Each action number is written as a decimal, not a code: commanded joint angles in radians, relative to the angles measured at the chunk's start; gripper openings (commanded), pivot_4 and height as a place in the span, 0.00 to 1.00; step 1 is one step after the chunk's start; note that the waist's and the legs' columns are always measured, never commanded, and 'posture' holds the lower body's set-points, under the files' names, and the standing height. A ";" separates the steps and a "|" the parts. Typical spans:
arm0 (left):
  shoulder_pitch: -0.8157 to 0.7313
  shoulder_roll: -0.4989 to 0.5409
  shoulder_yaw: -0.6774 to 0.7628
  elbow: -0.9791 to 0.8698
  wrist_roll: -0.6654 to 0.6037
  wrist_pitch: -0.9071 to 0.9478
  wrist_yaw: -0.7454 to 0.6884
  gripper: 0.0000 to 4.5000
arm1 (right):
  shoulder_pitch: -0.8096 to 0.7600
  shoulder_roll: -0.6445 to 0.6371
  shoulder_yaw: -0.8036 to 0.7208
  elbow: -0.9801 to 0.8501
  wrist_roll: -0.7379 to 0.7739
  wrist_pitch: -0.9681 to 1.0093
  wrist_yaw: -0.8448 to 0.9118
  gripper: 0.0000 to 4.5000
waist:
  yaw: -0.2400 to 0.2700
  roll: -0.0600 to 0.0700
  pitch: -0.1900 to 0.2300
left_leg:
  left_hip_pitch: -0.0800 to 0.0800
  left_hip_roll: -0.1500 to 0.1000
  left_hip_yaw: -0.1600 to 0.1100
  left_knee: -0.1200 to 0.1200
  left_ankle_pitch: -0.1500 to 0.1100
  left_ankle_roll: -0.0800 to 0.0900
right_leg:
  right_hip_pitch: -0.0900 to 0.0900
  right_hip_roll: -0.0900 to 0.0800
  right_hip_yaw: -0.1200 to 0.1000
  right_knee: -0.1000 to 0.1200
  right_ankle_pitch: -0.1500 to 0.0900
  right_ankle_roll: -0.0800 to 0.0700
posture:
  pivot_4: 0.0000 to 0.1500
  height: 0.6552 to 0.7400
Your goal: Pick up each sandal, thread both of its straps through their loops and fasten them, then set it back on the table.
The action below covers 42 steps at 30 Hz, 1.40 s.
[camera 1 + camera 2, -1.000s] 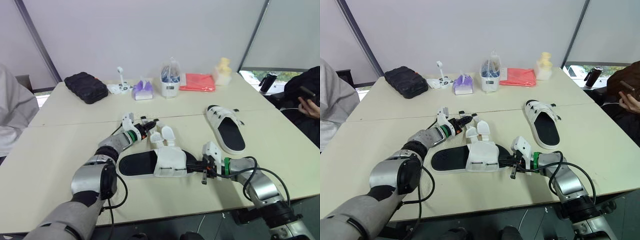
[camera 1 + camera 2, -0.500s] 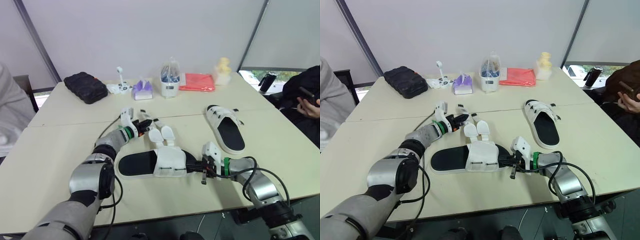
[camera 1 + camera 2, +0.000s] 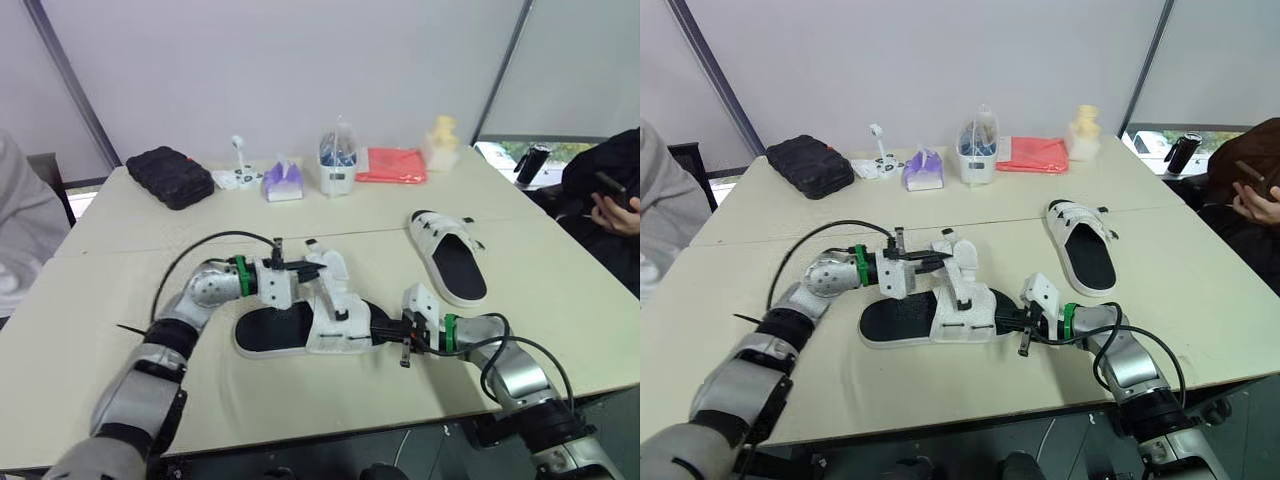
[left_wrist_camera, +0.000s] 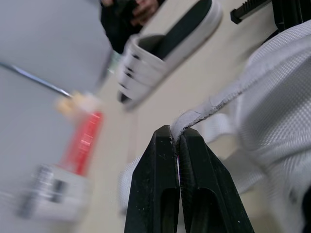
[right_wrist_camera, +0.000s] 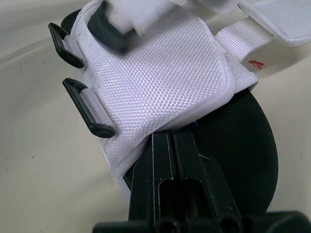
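I see my left tool [image 4: 176, 132] pinched shut on a white strap [image 4: 216, 103] of the near sandal [image 3: 288, 328] lying on the tabletop [image 3: 110, 300], and my right tool [image 5: 170, 137] clamped on its end (the second sandal [image 3: 452, 258] lies well apart).

I have the table [image 3: 90, 330] spanning the head view. One sandal [image 3: 285, 328] lies on it at lower centre, its length running left to right. My left gripper [image 3: 312, 268] sits just above it in the frame, pinched onto a strap [image 3: 332, 278] that rises from the sandal's far side. My right gripper [image 3: 388, 333] clamps the sandal's right end. The second sandal [image 3: 452, 258] lies well apart, at centre right. Along the table's far edge, left to right in the upper frame, stand a pouch [image 3: 170, 175], a small stand [image 3: 238, 172], a tissue pack [image 3: 283, 183], a container [image 3: 338, 165], a flat bag [image 3: 392, 165] and a small object [image 3: 442, 140]. One person [image 3: 25, 250] sits at the left edge and another person [image 3: 610, 185] at the right.
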 commanded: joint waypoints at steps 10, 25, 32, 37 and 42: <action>-0.116 0.153 -0.216 -0.054 0.842 -0.155 0.922 0.03 | -0.016 0.009 0.020 0.078 -0.043 -0.020 -0.015 0.00 | 0.001 0.000 0.000 | 0.000 -0.001 0.000 0.000 0.000 0.000 | 0.000 0.002 0.000 0.001 0.000 0.000 | 1.00 1.00; -0.092 0.245 -0.269 0.078 0.655 -0.126 1.011 0.99 | -0.034 0.030 0.029 0.134 -0.062 -0.059 -0.013 0.00 | -0.010 0.000 -0.001 | 0.001 0.000 0.000 0.000 0.000 0.000 | 0.000 0.003 -0.001 0.002 0.000 0.001 | 1.00 1.00; 0.047 0.312 -0.169 0.013 0.218 -0.074 0.711 0.99 | -0.052 0.037 0.035 0.165 -0.064 -0.077 -0.003 0.00 | -0.005 -0.001 -0.002 | 0.002 0.000 0.001 0.000 0.000 0.000 | 0.000 0.002 -0.002 0.002 0.000 0.000 | 1.00 1.00; 0.204 0.172 0.064 -0.189 -0.414 0.620 0.291 0.99 | -0.058 0.048 0.041 0.183 -0.069 -0.088 0.000 0.00 | -0.010 0.000 -0.003 | 0.003 0.001 0.000 0.000 0.000 0.001 | 0.001 0.002 -0.002 0.003 0.000 0.000 | 1.00 1.00; 0.301 0.066 0.248 -0.579 -0.895 1.384 0.258 0.99 | -0.066 0.054 0.043 0.193 -0.072 -0.090 0.002 0.00 | -0.018 -0.001 -0.003 | 0.003 0.002 0.000 0.000 -0.001 0.001 | 0.000 0.003 -0.002 0.003 0.000 0.000 | 1.00 1.00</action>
